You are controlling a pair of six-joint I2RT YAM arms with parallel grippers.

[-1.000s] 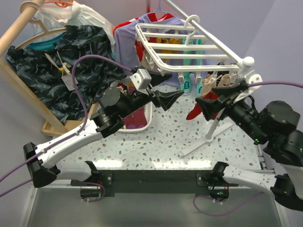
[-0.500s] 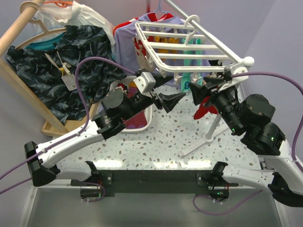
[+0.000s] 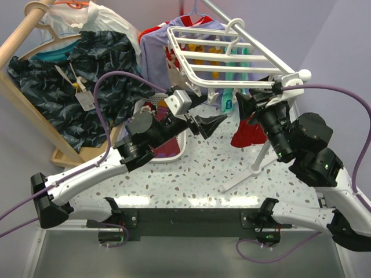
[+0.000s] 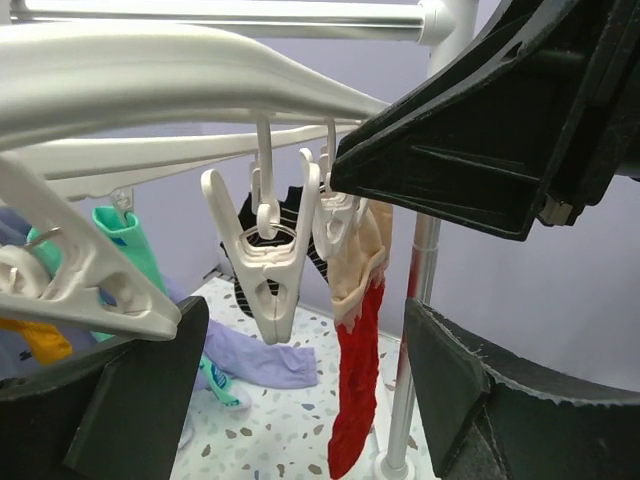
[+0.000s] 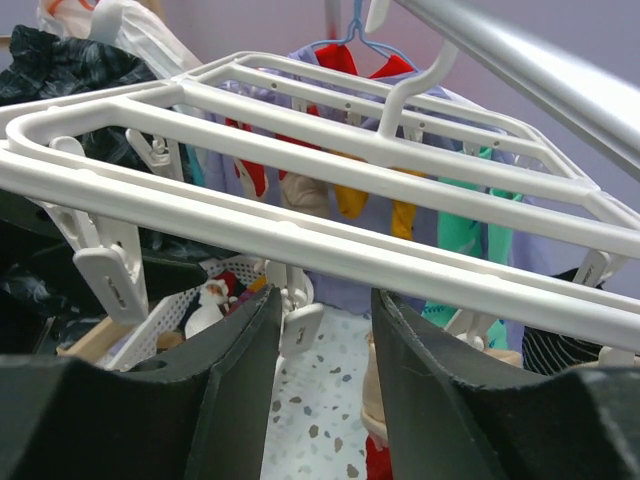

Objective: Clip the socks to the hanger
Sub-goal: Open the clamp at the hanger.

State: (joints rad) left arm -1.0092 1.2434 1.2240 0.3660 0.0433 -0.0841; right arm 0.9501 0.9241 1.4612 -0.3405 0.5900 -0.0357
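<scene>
Fingers spread on both sides, up at the hanger (image 5: pixel 300 245)!
My left gripper (image 3: pixel 218 120) gaped wide before a white clip (image 4: pixel 268 270); my right gripper (image 5: pixel 325 300) sat parted, holding nothing, under the front bar; a striped sock (image 5: pixel 585 350) hung clipped beneath. The shirt tag (image 3: pixel 86 101) was too small to read.

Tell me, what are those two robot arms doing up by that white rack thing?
They are pegging socks onto the white hanger. A red and cream sock already hangs from one of its clips. Both pincers are open and holding nothing right now. The left pincer is raised to a free clip under the frame, and the right pincer sits just below the front bar.
</scene>
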